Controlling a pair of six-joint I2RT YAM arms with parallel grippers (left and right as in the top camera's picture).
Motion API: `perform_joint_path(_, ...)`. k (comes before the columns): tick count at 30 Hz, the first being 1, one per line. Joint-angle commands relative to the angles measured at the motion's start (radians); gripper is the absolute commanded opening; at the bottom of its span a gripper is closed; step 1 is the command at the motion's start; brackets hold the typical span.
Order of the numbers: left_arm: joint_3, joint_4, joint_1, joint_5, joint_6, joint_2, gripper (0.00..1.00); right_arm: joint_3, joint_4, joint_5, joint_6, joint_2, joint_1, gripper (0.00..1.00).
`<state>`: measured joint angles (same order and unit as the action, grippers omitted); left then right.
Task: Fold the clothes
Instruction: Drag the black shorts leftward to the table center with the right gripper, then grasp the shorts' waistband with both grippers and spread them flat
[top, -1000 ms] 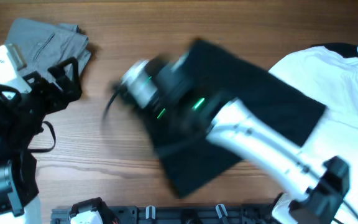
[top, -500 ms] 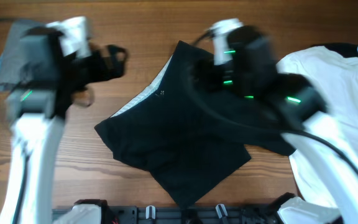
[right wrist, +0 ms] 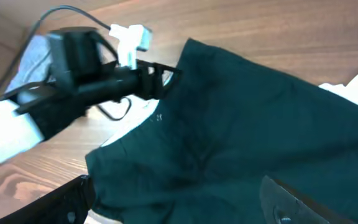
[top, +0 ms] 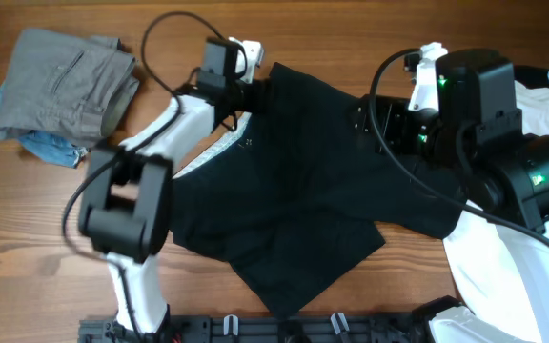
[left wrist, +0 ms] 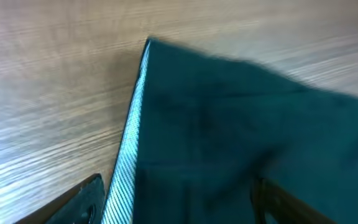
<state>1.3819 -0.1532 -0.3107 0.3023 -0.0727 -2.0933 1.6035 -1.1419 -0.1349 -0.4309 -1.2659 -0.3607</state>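
Observation:
The black shorts (top: 294, 191) lie spread on the wooden table, with the pale waistband lining (top: 219, 145) showing along the upper left edge. My left gripper (top: 255, 90) is open just over the shorts' top corner. In the left wrist view my left gripper (left wrist: 179, 208) has its fingers wide apart, with the striped pale waistband edge (left wrist: 126, 162) and the black fabric (left wrist: 241, 124) between them. My right gripper (top: 365, 119) is open over the shorts' right part. In the right wrist view my right gripper (right wrist: 179, 205) is spread over the dark fabric (right wrist: 241, 124). Neither holds cloth.
Grey folded trousers (top: 60, 81) with a blue piece (top: 50, 145) lie at the far left. A white T-shirt (top: 541, 114) lies at the right, partly under my right arm and the shorts' right edge. A black rail (top: 284, 329) runs along the front edge.
My left arm has swung from the left side to the shorts' top corner. My right arm has drawn back to the right, off the middle. The shorts now lie uncovered.

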Motion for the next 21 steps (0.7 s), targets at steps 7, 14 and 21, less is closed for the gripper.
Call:
perform_joint_path(7, 0.006, 0.010, -0.002, -0.031, 0.020, -0.121, 0.66, 0.005, -0.017, -0.015, -0.022, -0.008, 0.003, 0.89)
perform_joint_path(14, 0.006, -0.028, 0.000, -0.130, 0.133, -0.129, 0.04, 0.005, -0.031, -0.015, -0.042, -0.008, 0.003, 0.87)
perform_joint_path(21, 0.075, -0.069, 0.120, -0.530, 0.029, -0.113, 0.04, 0.005, -0.067, -0.015, -0.042, -0.008, 0.003, 0.85)
